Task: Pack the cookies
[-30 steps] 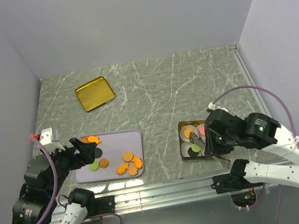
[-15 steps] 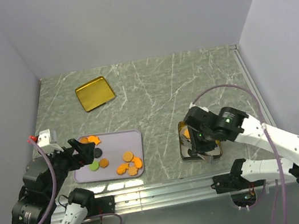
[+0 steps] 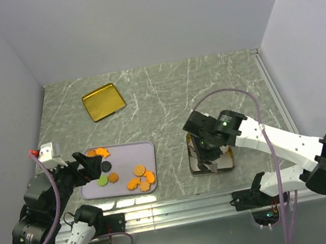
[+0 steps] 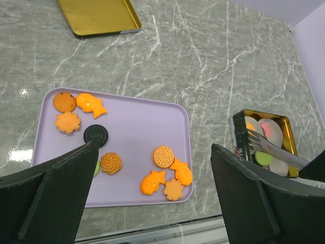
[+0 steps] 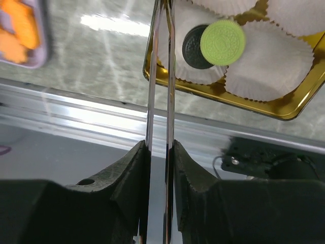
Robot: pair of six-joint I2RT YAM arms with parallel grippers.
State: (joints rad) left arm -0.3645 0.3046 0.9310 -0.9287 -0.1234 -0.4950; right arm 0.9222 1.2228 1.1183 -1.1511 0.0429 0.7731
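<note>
Fingers [image 5: 129, 173] of right gripper [image 5: 160, 147]: clenched on metal tongs [image 5: 161, 76], shifted leftward since a second ago, over gold tin [image 5: 284, 109], near-right edge. Left gripper [image 4: 153, 146]: spread wide, unmoved above purple tray [image 4: 132, 127], near-left corner; most cookies [image 4: 162, 156] lie there. Gold lid [image 3: 103, 101]: far-left.

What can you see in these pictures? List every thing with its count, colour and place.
table: one, grey marble, under everything
tray: one, lilac, near left
cookies: ten on the tray (eight orange, one black, one green); a few more in the tin, number unclear
shallow pan: one, gold, far left
tin: one, gold, near right
paper cups: several, white, inside the tin
tongs: one pair, metal, reaching into the tin
left tool: one, black, open, above the tray
right tool: one, black, shut on the tongs
</note>
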